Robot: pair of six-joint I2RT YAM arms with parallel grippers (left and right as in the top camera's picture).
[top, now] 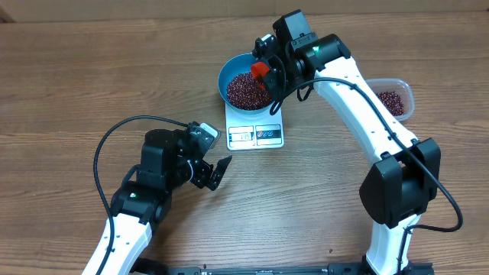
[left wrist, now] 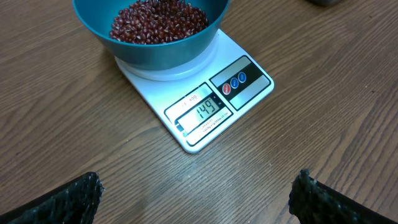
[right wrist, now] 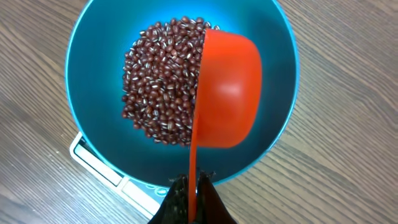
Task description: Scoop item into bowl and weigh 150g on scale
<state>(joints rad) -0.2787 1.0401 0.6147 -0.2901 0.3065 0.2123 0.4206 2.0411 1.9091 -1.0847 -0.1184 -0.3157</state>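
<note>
Tool: my right gripper [right wrist: 189, 196] is clamped on the thin handle of the orange scoop [right wrist: 227, 93]; the jaws are pinched tight on it at the bottom of the right wrist view.
Scoop attitude: rolled on its side, and I see only the rounded back of the cup, so I cannot tell whether any grains remain inside.
Long axis: the handle runs from my fingers over the near rim of the bowl [right wrist: 280, 93] towards its middle, with the cup hanging above the heap.
Task's thing: the beans [right wrist: 161, 81] lie heaped in the bowl, mostly on the side the scoop's open face turns to, just beside its edge.
Bowl and scale: the bowl sits on the scale [left wrist: 155, 93], and the display in the left wrist view reads 149.
Judgement: I take this as a hair short of target, so only a few more grains are wanted.
Supply: the clear tub [top: 405, 95] stands well apart from the bowl, beyond my right arm.
Nearer arm: the right, to both bowl and tub.
Other arm: my left gripper [top: 216, 172] hangs spread wide and empty near the scale's display end, touching nothing.
</note>
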